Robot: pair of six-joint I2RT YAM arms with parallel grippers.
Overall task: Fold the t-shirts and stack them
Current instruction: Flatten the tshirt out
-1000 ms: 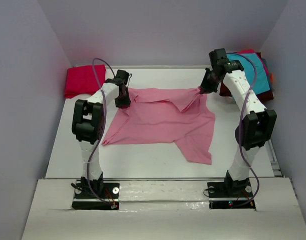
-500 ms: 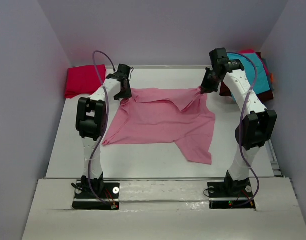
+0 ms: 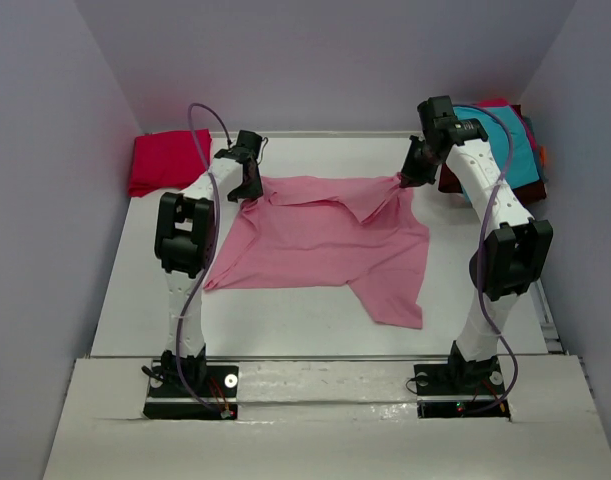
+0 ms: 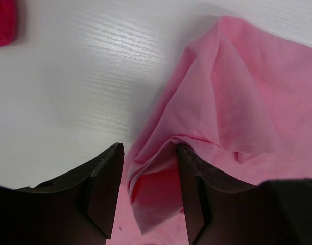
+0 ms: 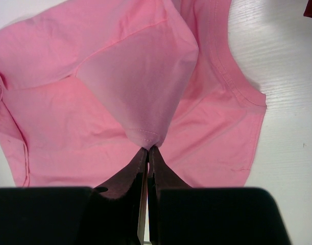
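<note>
A light pink t-shirt (image 3: 325, 240) lies spread and rumpled in the middle of the white table (image 3: 285, 310). My left gripper (image 3: 251, 190) hovers at its far left corner, open. In the left wrist view a loose fold of the pink t-shirt (image 4: 237, 102) sits between the fingers of the left gripper (image 4: 149, 153), resting against the right finger, unclamped. My right gripper (image 3: 405, 180) is shut on the far right corner. The right wrist view shows the right gripper (image 5: 148, 149) pinching a stitched hem of the pink t-shirt (image 5: 120, 76), lifted into a peak.
A folded crimson t-shirt (image 3: 165, 160) lies at the back left, its edge visible to the left wrist as red cloth (image 4: 1, 20). A pile with a teal t-shirt (image 3: 505, 150) on a maroon one (image 3: 455, 182) sits at the back right. Grey walls enclose the table.
My left gripper has opened wider and shifted a little toward the back of the table at the shirt's left corner. The right arm has held still with its corner.
</note>
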